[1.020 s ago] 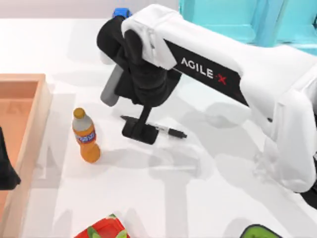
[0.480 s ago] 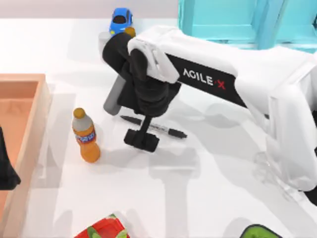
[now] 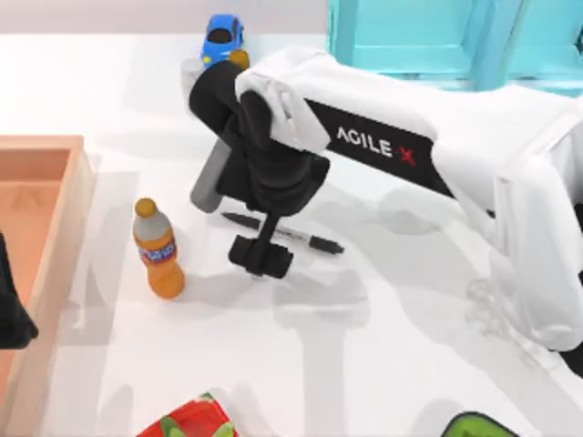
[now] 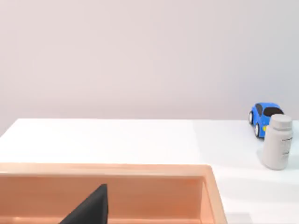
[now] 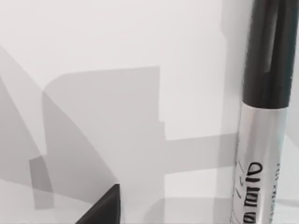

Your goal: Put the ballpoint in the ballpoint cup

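Hanging low over the white table [image 3: 383, 364], my right gripper [image 3: 261, 258] has slid a little toward me and now sits almost still, right at the slim ballpoint with black ends and a white printed middle [image 3: 284, 234]. The ballpoint has not moved; it lies flat beside the orange soda bottle [image 3: 158, 248]. I cannot tell how wide the jaws stand. Grabbing looks like the next step. My left gripper [image 4: 88, 209] waits over the wooden tray [image 3: 55, 228].

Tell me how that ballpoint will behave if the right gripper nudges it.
The ballpoint lies flat on the table, slim and round, so it will probably roll or spin. Its barrel looks smooth and glossy in the right wrist view, likely slippery. The right gripper sits beside it.
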`<state>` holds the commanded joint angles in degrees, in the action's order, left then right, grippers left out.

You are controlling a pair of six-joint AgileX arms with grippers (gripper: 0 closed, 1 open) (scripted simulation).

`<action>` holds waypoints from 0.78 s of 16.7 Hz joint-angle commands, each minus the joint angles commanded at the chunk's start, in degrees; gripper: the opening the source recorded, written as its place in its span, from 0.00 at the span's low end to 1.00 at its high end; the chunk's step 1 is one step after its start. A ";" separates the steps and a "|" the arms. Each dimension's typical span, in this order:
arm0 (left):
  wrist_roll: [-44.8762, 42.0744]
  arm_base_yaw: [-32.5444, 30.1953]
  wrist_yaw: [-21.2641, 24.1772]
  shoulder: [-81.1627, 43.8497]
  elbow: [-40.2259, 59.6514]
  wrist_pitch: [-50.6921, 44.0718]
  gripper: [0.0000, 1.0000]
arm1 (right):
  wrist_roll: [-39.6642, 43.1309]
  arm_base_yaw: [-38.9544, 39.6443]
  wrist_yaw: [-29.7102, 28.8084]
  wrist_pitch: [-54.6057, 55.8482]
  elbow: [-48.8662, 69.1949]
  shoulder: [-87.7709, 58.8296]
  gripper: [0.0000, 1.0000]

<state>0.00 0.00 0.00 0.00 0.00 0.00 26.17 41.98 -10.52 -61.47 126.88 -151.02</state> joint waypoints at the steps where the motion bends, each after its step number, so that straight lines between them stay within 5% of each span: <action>1: 0.00 0.00 0.00 0.00 0.00 0.00 1.00 | 0.00 0.00 0.00 0.00 0.00 0.00 0.40; 6: 0.00 0.00 0.00 0.00 0.00 0.00 1.00 | 0.00 0.00 0.00 0.00 0.00 0.00 0.02; 13: 0.00 0.00 0.00 0.00 0.00 0.00 1.00 | 0.00 0.00 0.00 0.00 0.00 0.00 0.00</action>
<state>0.00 0.00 0.00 0.00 0.00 0.00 26.17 41.98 -10.52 -61.47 126.88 -151.02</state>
